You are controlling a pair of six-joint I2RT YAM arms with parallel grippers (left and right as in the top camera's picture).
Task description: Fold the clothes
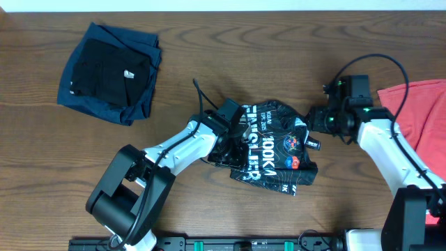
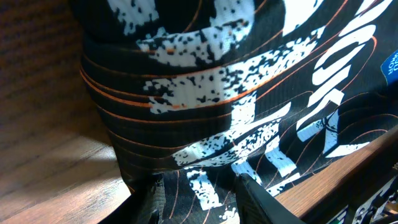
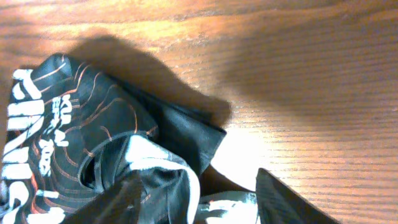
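**A:** Where is the clothing?

**B:** The black jersey (image 1: 275, 146) lies crumpled on the wooden table (image 1: 209, 42), roughly midway between the two arms. Its white lettering and thin orange lines face up. Everything else I place from that jersey.

**A:** Go on.

**B:** A folded pile of navy garments (image 1: 110, 71) sits well apart from it, up toward the far left. A red T-shirt (image 1: 418, 115) lies off to its right, at the table's edge and partly cut off by the frame.

**A:** The left claw?

**B:** The left gripper (image 1: 224, 148) is at the jersey's left edge, right on the cloth. In the wrist view its fingers (image 2: 258, 199) stand partly apart, with printed fabric bunched in the gap. I cannot tell whether they are pinching that fabric or only straddling it.

**A:** And the right one?

**B:** The right gripper (image 1: 311, 132) is at the jersey's right edge, near the upper corner. In its wrist view the fingers (image 3: 286, 202) are spread wide, with a rumpled, white-edged fold of the jersey lying partly between them. Bare wood shows beside the right finger.
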